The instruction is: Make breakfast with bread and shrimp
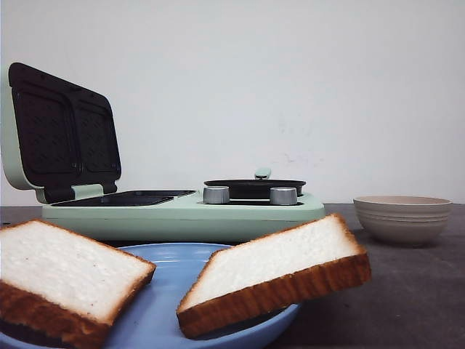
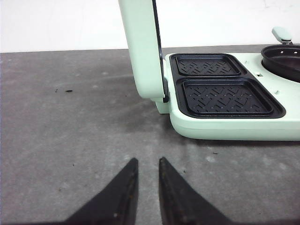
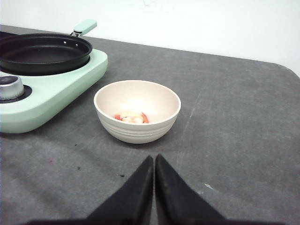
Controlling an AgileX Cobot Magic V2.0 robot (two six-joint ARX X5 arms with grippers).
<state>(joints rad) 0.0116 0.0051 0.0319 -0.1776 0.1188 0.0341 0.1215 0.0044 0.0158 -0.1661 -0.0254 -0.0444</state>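
Two thick bread slices lie on a blue plate (image 1: 156, 305) at the front: one slice (image 1: 62, 273) on the left, the other slice (image 1: 280, 265) tilted over the plate's right rim. Shrimp (image 3: 131, 116) sits in a cream bowl (image 3: 137, 111), which also shows at the right of the front view as the bowl (image 1: 402, 217). The mint-green breakfast maker (image 1: 182, 211) stands behind the plate, lid (image 1: 62, 131) raised, sandwich plates (image 2: 225, 96) bare. My left gripper (image 2: 148, 161) hangs open over bare table beside the maker. My right gripper (image 3: 154, 158) is shut and empty, just short of the bowl.
A black frying pan (image 3: 44, 51) with a mint handle sits on the maker's right burner, behind two silver knobs (image 1: 216, 194). The table is dark grey. A white wall stands behind.
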